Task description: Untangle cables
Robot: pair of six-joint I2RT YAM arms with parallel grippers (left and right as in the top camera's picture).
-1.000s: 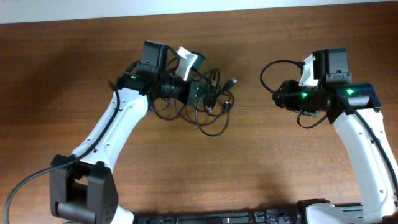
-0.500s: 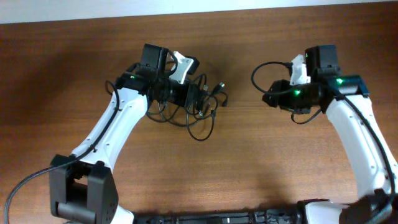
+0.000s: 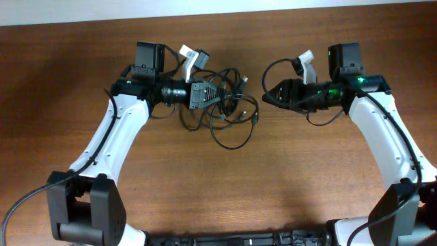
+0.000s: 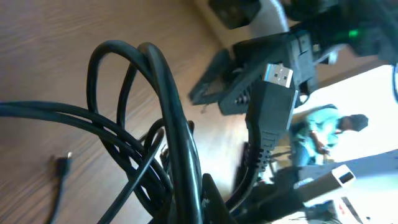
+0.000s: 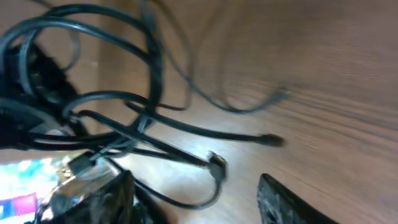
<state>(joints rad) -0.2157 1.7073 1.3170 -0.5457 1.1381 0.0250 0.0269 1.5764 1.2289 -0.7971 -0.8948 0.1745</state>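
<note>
The cables (image 3: 229, 102) form one black tangle at the middle of the table, with a loop (image 3: 232, 140) trailing toward the front. My left gripper (image 3: 210, 93) is shut on several strands of the cables (image 4: 180, 137), and its fingertips (image 4: 214, 199) pinch them at the bottom edge. A USB plug (image 4: 280, 74) sticks up from the bundle. My right gripper (image 3: 268, 96) points left at the tangle from a short way off, open. In the right wrist view its fingers (image 5: 286, 202) stand wide apart, and a thin strand with a small plug (image 5: 217, 165) lies just ahead of the gap.
The brown wooden table (image 3: 307, 178) stretches bare in front of both arms. The right arm's own black wire (image 3: 273, 68) loops above its gripper. A pale wall strip (image 3: 205, 7) marks the table's far edge.
My right gripper has swung left toward the tangle and opened wider. The left gripper has shifted slightly left and back, and the bundle in it has spread out.
</note>
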